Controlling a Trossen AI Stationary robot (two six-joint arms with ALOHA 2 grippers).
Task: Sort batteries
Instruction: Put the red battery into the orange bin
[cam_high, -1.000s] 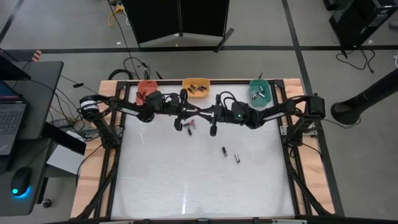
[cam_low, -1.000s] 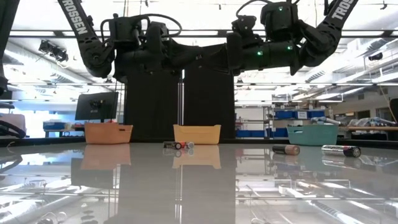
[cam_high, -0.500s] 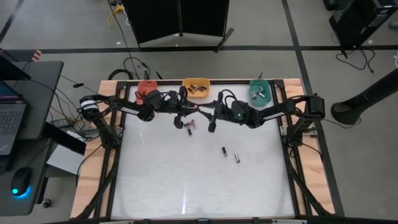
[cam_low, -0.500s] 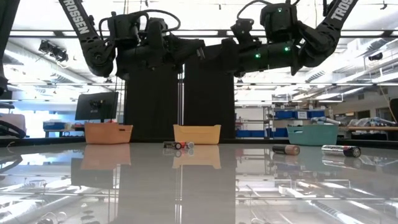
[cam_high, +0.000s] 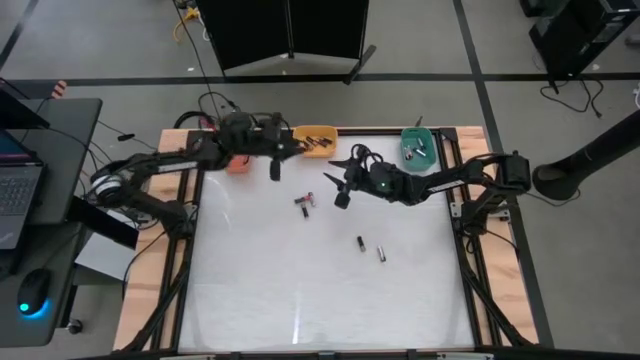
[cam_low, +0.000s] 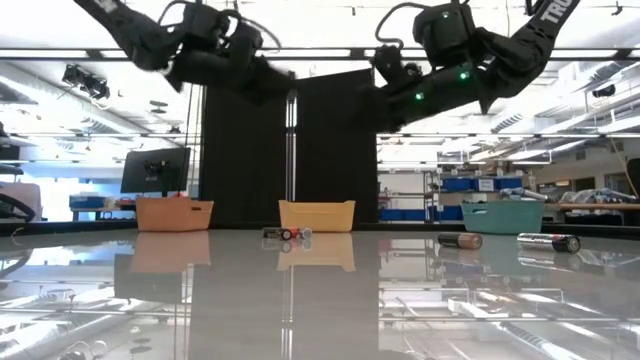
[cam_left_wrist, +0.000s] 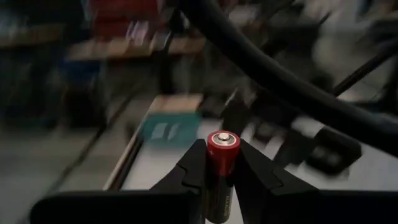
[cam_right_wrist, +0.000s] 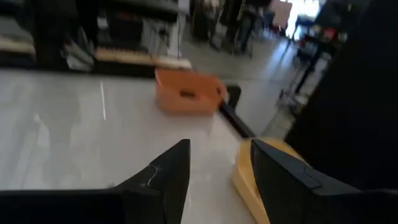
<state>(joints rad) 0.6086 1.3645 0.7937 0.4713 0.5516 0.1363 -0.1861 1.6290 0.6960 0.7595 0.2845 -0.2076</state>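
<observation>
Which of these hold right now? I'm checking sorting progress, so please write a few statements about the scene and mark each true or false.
1. The left end effector grips a red cylindrical battery. True.
2. The right end effector holds a battery. False: its jaws are open and empty.
3. The yellow plastic bin is empty. False: batteries lie inside it.
4. Two dark loose batteries lie on the white table. False: more than two lie there.
</observation>
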